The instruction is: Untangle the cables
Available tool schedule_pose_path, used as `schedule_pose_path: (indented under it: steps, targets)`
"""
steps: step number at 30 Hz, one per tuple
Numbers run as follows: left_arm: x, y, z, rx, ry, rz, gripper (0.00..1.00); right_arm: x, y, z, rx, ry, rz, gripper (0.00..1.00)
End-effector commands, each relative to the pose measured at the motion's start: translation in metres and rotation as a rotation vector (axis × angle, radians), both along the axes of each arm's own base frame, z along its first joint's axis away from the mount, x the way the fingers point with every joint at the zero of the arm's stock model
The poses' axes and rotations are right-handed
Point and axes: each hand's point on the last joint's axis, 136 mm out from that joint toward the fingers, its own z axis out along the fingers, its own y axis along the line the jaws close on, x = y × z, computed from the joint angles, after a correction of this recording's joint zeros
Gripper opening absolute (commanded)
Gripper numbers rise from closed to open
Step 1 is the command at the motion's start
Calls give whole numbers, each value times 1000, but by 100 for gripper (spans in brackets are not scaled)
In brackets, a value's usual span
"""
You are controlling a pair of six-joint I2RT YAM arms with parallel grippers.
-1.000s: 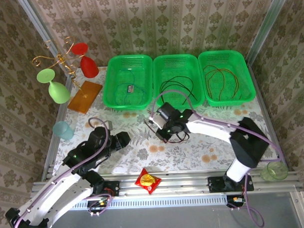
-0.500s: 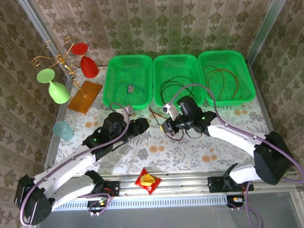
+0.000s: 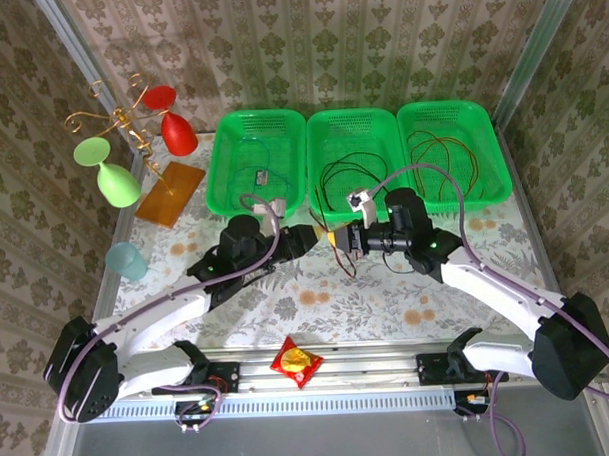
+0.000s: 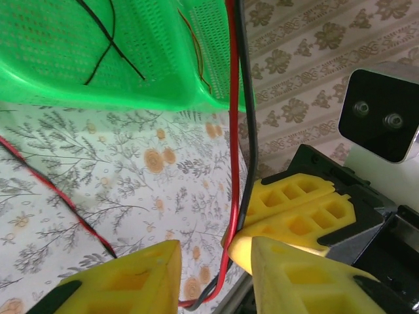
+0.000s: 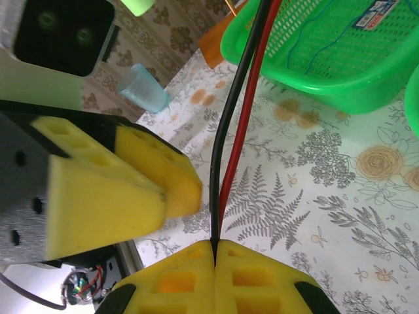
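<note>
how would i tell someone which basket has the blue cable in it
Three green baskets line the table's far edge. Take the left one, beside the red glass. The others hold black or red-orange loops; it holds one thin blue-green cable.

Two white arms [image 3: 152, 315], black joints!
Purple-grey cords [image 3: 422, 167] loop along both; ribbed yellow fingers [image 5: 190, 275] cap each black wrist.

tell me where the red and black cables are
Top view: the red and black cables are mid-table, pinched in the right gripper, just before the middle green basket.
</note>
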Motion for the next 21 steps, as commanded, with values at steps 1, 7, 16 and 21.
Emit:
schedule_pose_path:
  steps: [1, 7, 16, 21]
  targets:
    - [-1, -12, 38, -109, -71, -46, 30, -3, 2, 17, 84, 5, 14, 2]
    - [-1, -17, 48, -141, -87, -68, 29, -5, 3, 20, 98, 14, 26, 3]
    - [0, -21, 39, -139, -62, -80, 26, -7, 5, 22, 116, 23, 47, 3]
    - [3, -23, 39, -141, -63, -76, 14, -9, 5, 20, 110, 31, 54, 3]
